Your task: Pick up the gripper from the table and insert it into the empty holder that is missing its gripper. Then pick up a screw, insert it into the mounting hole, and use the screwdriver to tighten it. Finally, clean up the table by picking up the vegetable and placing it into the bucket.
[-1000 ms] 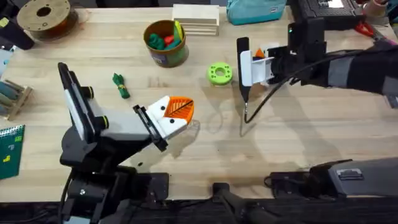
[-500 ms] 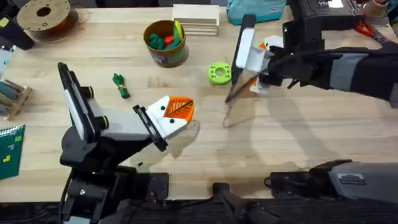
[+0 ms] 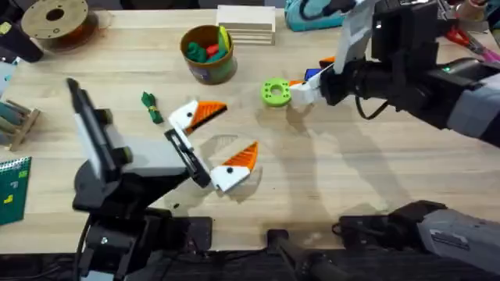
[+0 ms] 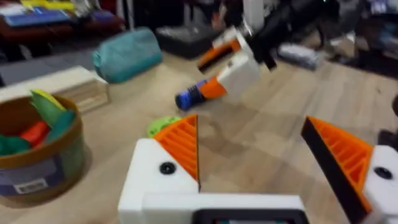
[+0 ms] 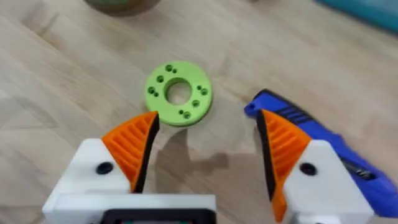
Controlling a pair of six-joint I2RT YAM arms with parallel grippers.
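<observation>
Now both spread wide: left gripper (image 3: 212, 142), right gripper (image 5: 205, 152), unladen

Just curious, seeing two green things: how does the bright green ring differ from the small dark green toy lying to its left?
The ring is bright green, the vegetable dark green. The ring is round and flat with a hole through its middle; the vegetable is slim and elongated. Both lie on the table, outside the bucket.
</observation>
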